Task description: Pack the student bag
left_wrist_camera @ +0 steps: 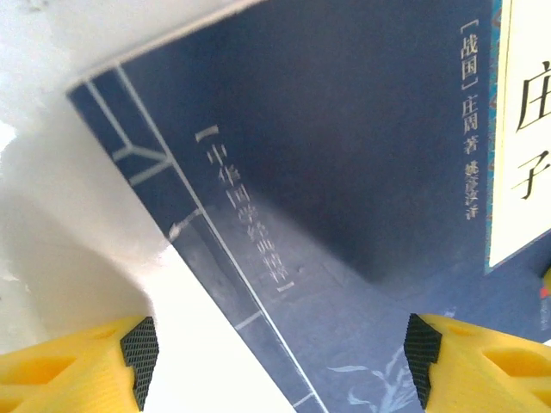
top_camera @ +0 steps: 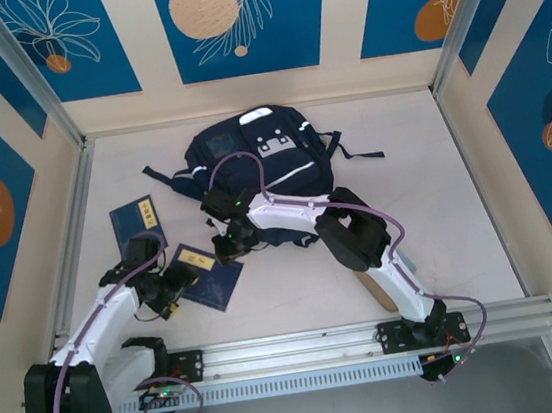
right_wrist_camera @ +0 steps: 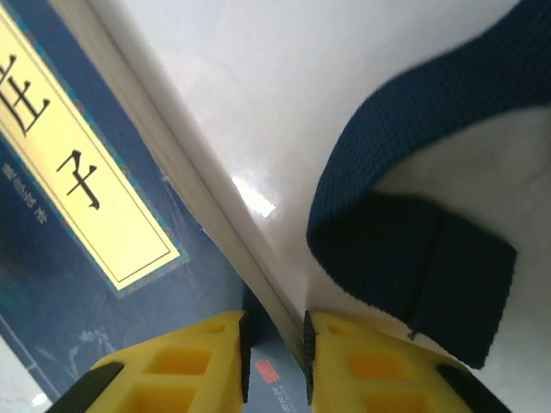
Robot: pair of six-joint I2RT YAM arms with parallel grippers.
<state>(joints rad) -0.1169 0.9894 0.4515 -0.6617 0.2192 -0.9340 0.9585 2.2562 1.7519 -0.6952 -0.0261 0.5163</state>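
The student bag [top_camera: 260,158], a navy backpack with white trim, lies at the back middle of the table. One of its dark straps [right_wrist_camera: 413,224] lies just right of my right gripper. A dark blue book [top_camera: 212,278] with a yellow title label [right_wrist_camera: 77,189] lies in front of the bag. My right gripper [top_camera: 232,240] [right_wrist_camera: 276,357] is at the book's far corner, its jaws narrowed onto the cream page edge. My left gripper [top_camera: 170,288] [left_wrist_camera: 280,366] stands open and wide across the book's spine side [left_wrist_camera: 258,284], both pads clear of the cover.
A second blue book [top_camera: 136,219] lies to the left, near the left wall. A tan flat object [top_camera: 377,290] pokes out under the right arm. A metal rail [top_camera: 304,349] runs along the near edge. Walls close in the table on three sides.
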